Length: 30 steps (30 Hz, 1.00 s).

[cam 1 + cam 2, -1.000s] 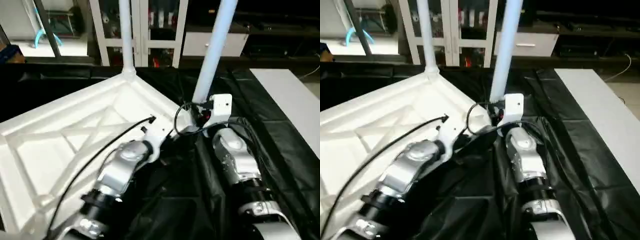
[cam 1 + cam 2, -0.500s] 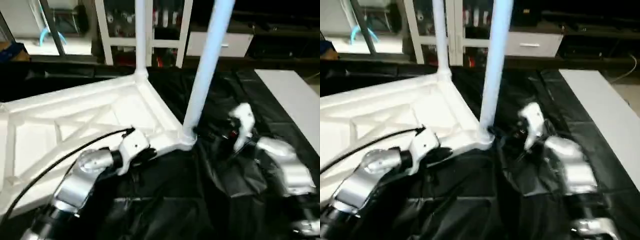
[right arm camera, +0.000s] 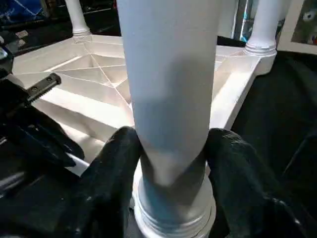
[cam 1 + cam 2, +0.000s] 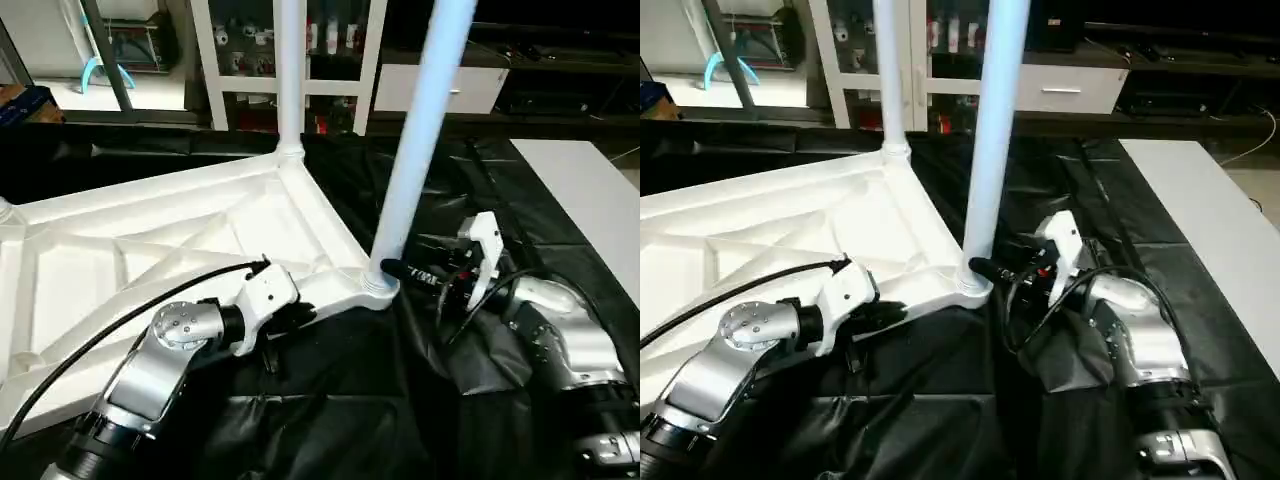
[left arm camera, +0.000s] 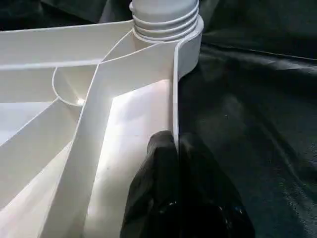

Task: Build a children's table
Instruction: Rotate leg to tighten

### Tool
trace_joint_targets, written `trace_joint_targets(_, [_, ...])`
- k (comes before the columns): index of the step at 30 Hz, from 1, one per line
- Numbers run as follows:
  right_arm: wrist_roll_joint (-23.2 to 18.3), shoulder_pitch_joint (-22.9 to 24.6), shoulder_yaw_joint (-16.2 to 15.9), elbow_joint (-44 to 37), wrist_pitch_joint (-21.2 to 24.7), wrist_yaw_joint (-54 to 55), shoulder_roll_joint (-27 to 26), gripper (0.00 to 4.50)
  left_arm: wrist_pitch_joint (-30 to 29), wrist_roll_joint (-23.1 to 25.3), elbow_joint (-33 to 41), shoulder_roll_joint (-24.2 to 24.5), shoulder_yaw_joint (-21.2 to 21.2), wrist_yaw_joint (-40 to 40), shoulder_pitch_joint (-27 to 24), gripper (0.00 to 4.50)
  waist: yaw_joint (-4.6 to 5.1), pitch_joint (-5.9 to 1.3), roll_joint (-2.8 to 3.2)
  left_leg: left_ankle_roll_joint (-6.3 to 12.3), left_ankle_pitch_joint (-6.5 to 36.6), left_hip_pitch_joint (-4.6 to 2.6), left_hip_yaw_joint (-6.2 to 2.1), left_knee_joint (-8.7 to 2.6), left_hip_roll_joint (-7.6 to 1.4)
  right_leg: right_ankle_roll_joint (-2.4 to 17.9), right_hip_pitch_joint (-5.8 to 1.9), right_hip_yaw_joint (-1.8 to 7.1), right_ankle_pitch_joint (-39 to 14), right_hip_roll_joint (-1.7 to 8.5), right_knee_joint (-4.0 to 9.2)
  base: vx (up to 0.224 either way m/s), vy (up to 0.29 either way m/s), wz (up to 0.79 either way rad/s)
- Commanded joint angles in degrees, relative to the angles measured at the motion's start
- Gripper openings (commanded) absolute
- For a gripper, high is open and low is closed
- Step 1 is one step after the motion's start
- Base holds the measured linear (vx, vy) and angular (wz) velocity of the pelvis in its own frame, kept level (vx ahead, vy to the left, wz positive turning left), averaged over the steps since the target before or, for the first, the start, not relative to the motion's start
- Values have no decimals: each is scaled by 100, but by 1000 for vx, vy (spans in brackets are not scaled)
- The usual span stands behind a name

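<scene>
On the black-sheeted worktop [image 4: 330,420] the children's table top [image 4: 150,250] lay upside down, ribbed underside up, with one corner turned toward us. We counted three legs standing upright in corner sockets: the near leg [image 4: 420,140] at the corner closest to us and the far leg [image 4: 289,70] at the next corner back; a third socket [image 4: 5,212] showed at the picture's left edge, and it held the third leg. Our left end effector [image 5: 174,148] was closed, its two black fingers pinched on the thin rim wall of the top just short of the near corner socket [image 5: 166,22]. Our right end effector [image 3: 171,148] sat at the base of the near leg, a finger on either side of the tube just above its ribbed collar, about half apart and seemingly touching the tube, though how firm that grip was we could not tell. We judged the top to be light, stiff moulded plastic, rigid along the ribs but thin at the rim, so a pinch on the rim wall near a socket seemed the sound place to steady it. The legs looked like smooth, hollow, tapered tubes, light and likely slippery; low down by the collar seemed the best hold, where a twist or push acts straight into the socket and the long tube levers least.
</scene>
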<state>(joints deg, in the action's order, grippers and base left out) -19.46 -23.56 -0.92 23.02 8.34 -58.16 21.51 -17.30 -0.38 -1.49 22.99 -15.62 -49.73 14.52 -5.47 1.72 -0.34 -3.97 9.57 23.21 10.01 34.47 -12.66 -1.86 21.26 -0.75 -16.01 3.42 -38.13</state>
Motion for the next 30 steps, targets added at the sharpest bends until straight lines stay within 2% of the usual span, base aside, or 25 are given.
trace_joint_targets(1, [232, -151, -77, 188, -151, 179, 20, 191, 149, -409, 385, -159, -139, -189, 6, 0, -1, -365, -60, 466, 95, -166, 23, -248, -15, 1434, -236, 96, 1970, 250, 350, 0, 0, 0])
trace_joint_targets(5, [330, -212, -104, 277, -233, 172, 22, 188, 127, -401, 424, -170, -140, -211, -22, 0, 19, -356, -61, 416, 194, -170, 21, -259, -20, 1416, -235, 103, 1727, 257, 369, 0, 0, 0])
trace_joint_targets(12, [267, -244, -189, 419, -206, -67, -61, 185, 116, -387, 460, -179, -157, -257, -50, 0, 19, -370, -62, 492, 75, -165, 22, -242, -12, 1436, -239, 102, 1988, 247, 347, 0, 0, 0])
trace_joint_targets(13, [281, -240, -193, 414, -204, -33, -71, 185, 107, -379, 464, -179, -161, -251, -50, 0, 20, -368, -80, 498, 77, -163, 24, -243, -13, 1440, -241, 100, 1983, 245, 347, 0, 0, 0])
trace_joint_targets(17, [510, -266, -155, 516, -196, 659, -245, 185, -50, -173, 422, -229, -223, -38, 23, 0, 35, -356, -76, 461, 125, -166, 27, -257, -18, 1435, -224, 101, 1794, 251, 357, 0, 0, 0])
trace_joint_targets(19, [700, -313, 8, 702, -7, 1761, -625, 185, -359, 159, 200, -529, -273, 527, 254, 0, 63, -347, -79, 391, 111, -181, 28, -272, -26, 1435, -209, 110, 1649, 257, 372, 0, 0, 0])
trace_joint_targets(20, [703, -317, 34, 721, 31, 1882, -676, 185, -391, 185, 172, -573, -276, 588, 284, 0, 75, -344, -66, 367, 115, -186, 28, -280, -29, 1439, -200, 112, 1609, 257, 370, 0, 0, 0])
trace_joint_targets(21, [830, -338, 116, 875, 167, 2746, -1059, 185, -690, 319, -60, -1014, -251, 1123, 535, 0, 86, -344, -65, 288, 133, -196, 29, -288, -30, 1450, -195, 115, 1521, 259, 376, 0, 0, 0])
trace_joint_targets(22, [855, -342, 118, 898, 171, 2846, -1104, 185, -733, 333, -90, -1073, -244, 1194, 568, 0, 93, -340, -65, 253, 134, -208, 35, -293, -30, 1451, -183, 121, 1492, 256, 389, 0, 0, 0])
trace_joint_targets(23, [968, -377, 125, 1025, 168, 3371, -1375, 184, -905, 420, -273, -1418, -208, 1609, 754, 0, 81, -352, -74, 198, 121, -197, 23, -295, -26, 1429, -207, 118, 1459, 275, 386, 0, 0, 0])
trace_joint_targets(24, [976, -412, 168, 1091, 165, 3631, -1515, 184, -943, 448, -355, -1561, -186, 1778, 835, 0, 68, -354, -67, 169, 134, -213, 28, -291, -29, 1414, -193, 127, 1493, 277, 393, 0, 0, 0])
trace_joint_targets(25, [951, -526, 267, 1272, 133, 4138, -1827, 184, -1002, 499, -525, -1854, -145, 2114, 1010, 0, 72, -355, -26, 163, 141, -203, 21, -289, -22, 1406, -185, 132, 1513, 283, 385, 0, 0, 0])
trace_joint_targets(26, [947, -548, 281, 1306, 126, 4220, -1881, 184, -1008, 508, -555, -1906, -139, 2173, 1041, 0, 65, -361, -54, 130, 161, -208, 24, -289, -14, 1362, -204, 135, 1564, 278, 395, 0, 0, 0])
trace_joint_targets(28, [1035, -759, 294, 1624, -48, 4746, -2211, 184, -999, 598, -752, -2196, -111, 2561, 1253, 0, 56, -377, -55, 121, 103, -192, 13, -281, -3, 1282, -228, 131, 1785, 270, 377, 0, 0, 0])
trace_joint_targets(29, [1077, -805, 272, 1692, -102, 4822, -2253, 184, -979, 621, -787, -2230, -110, 2619, 1289, 0, 56, -381, -37, 123, 85, -188, 10, -276, 1, 1229, -219, 126, 1896, 269, 371, 0, 0, 0])
trace_joint_targets(30, [1101, -893, 267, 1813, -258, 4881, -2348, 184, -926, 706, -843, -2249, -114, 2703, 1345, 0, 52, -384, -49, 116, 131, -184, 11, -273, 7, 1185, -232, 121, 1918, 270, 374, 0, 0, 0])
